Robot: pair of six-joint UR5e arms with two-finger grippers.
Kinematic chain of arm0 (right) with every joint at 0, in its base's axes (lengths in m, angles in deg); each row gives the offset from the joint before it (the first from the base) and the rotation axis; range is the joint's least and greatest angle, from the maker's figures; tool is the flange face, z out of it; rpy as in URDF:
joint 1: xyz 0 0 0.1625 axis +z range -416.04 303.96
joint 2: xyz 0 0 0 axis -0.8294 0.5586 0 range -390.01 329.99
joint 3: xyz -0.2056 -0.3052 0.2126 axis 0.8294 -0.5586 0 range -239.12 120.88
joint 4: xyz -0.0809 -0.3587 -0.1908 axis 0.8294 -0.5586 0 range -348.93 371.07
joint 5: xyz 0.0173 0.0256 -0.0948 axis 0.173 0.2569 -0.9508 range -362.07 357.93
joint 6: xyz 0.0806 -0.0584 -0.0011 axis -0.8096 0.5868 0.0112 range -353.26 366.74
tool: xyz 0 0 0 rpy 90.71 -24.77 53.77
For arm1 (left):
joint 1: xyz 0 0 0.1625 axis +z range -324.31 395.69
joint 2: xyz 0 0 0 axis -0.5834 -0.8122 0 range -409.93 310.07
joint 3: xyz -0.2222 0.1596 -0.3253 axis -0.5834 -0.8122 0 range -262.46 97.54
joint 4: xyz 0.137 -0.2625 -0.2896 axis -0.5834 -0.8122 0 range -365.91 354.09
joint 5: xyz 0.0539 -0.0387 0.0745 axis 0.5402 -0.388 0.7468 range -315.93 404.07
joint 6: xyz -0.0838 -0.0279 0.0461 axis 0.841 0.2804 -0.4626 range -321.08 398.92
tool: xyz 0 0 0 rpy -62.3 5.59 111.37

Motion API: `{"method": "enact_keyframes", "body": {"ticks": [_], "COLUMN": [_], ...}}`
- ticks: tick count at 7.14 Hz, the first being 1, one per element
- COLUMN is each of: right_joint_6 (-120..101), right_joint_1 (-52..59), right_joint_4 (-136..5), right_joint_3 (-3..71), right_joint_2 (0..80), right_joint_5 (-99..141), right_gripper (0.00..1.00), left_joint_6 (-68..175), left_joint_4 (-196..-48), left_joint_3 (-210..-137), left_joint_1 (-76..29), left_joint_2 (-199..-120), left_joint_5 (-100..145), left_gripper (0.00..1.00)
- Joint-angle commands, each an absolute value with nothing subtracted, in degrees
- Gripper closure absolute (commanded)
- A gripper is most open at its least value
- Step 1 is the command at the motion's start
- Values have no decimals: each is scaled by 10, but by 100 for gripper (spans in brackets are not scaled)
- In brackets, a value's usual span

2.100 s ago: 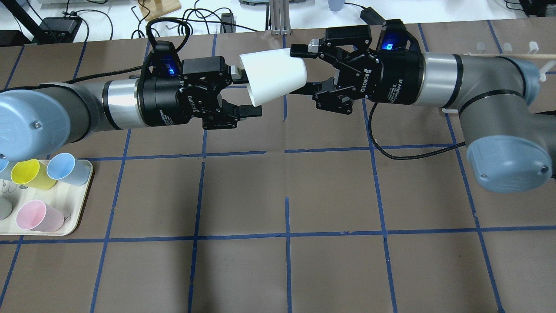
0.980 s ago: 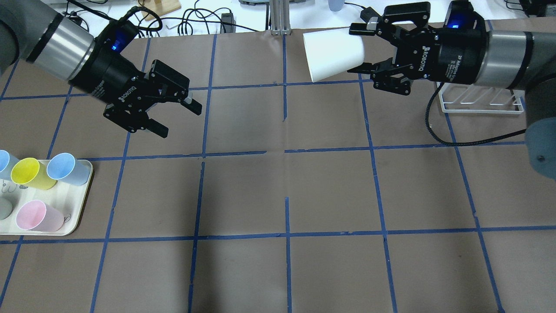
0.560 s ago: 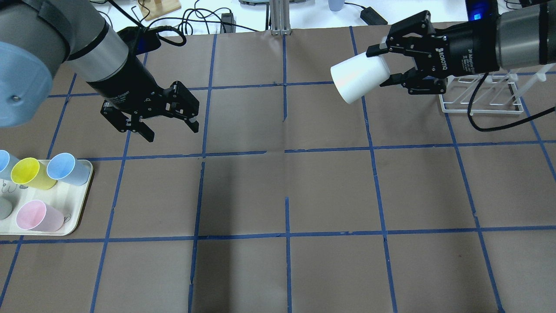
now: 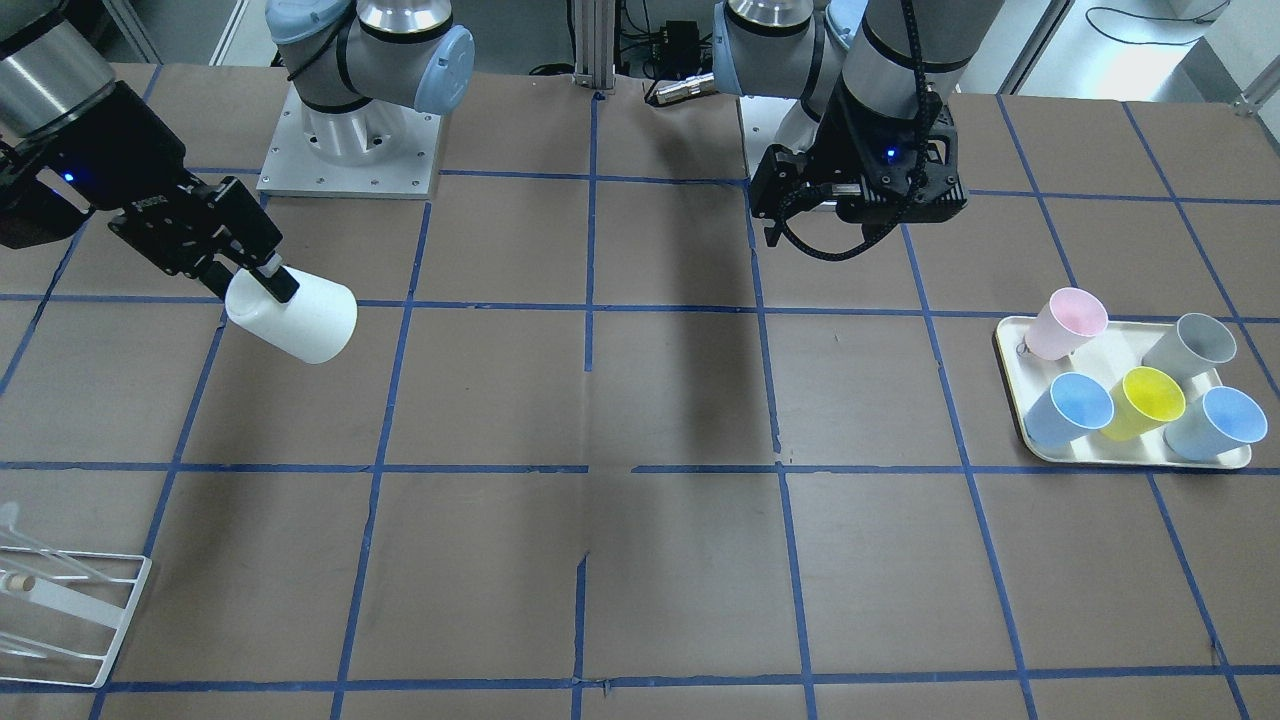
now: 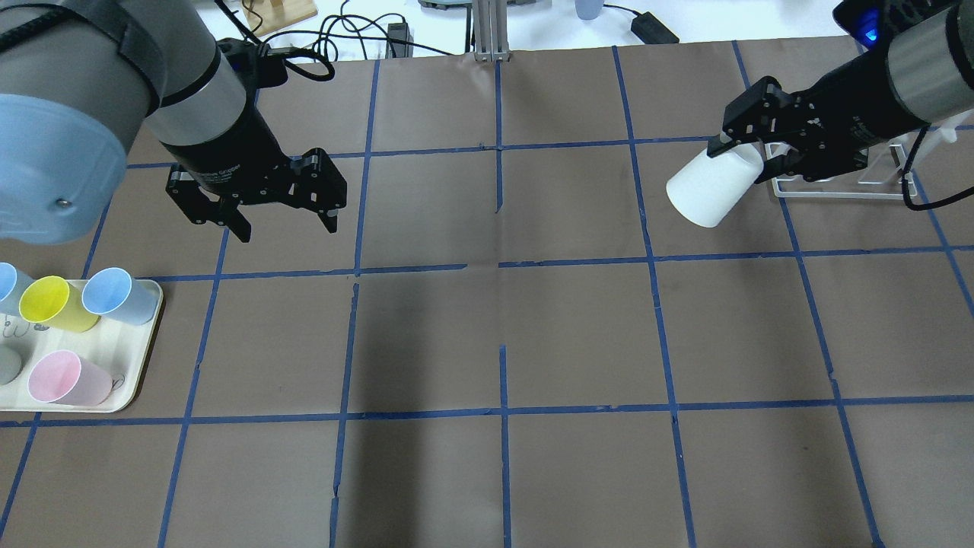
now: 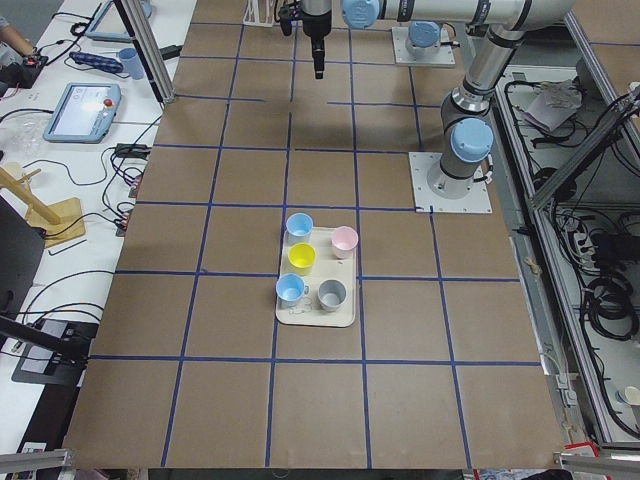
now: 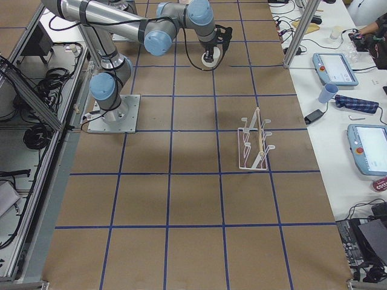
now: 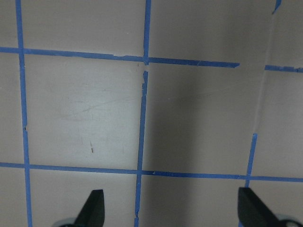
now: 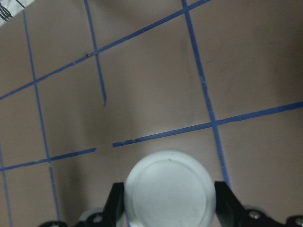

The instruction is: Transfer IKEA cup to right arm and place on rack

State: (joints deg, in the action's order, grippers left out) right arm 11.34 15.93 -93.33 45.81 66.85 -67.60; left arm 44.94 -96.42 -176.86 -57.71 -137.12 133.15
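Note:
The off-white IKEA cup (image 5: 711,190) hangs in the air in my right gripper (image 5: 742,164), which is shut on its narrow end. Its mouth points down and away from the gripper. The cup is just left of the white wire rack (image 5: 837,183). It also shows in the front view (image 4: 295,318) and, base-on, in the right wrist view (image 9: 168,189). The rack stands at the table's far right corner (image 4: 70,600). My left gripper (image 5: 288,227) is open and empty, pointing down over the table's left half; its fingertips (image 8: 94,205) are spread wide over bare brown paper.
A cream tray (image 5: 144,342) at the left edge holds a yellow cup (image 5: 49,303), two blue cups (image 5: 114,295), a pink cup (image 5: 65,378) and a grey cup (image 5: 6,365). Brown paper with a blue tape grid covers the table. Cables lie along the far edge.
My left gripper let go of the cup, drew back left and turned downward. My right gripper carried the cup right towards the rack and tilted its mouth down.

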Motion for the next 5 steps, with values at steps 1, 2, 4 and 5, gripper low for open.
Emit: {"method": "enact_keyframes", "body": {"ticks": [1, 2, 4, 5], "right_joint_6": [236, 267, 353, 370], "right_joint_1": [159, 159, 157, 148], "right_joint_4": [-951, -965, -968, -991], "right_joint_3": [451, 431, 369, 363], "right_joint_2": [657, 639, 587, 574], "right_joint_5": [-772, -808, -849, -850], "right_gripper": [73, 73, 76, 76], "left_joint_6": [402, 379, 379, 379], "left_joint_4": [-955, -941, -907, -893], "left_joint_3": [-1782, -1791, -1792, -1791], "left_joint_1": [-579, -579, -579, -578], "left_joint_2": [-1366, -1364, -1367, -1370], "left_joint_5": [1335, 1361, 1364, 1364], "left_gripper": [0, 0, 0, 0]}}
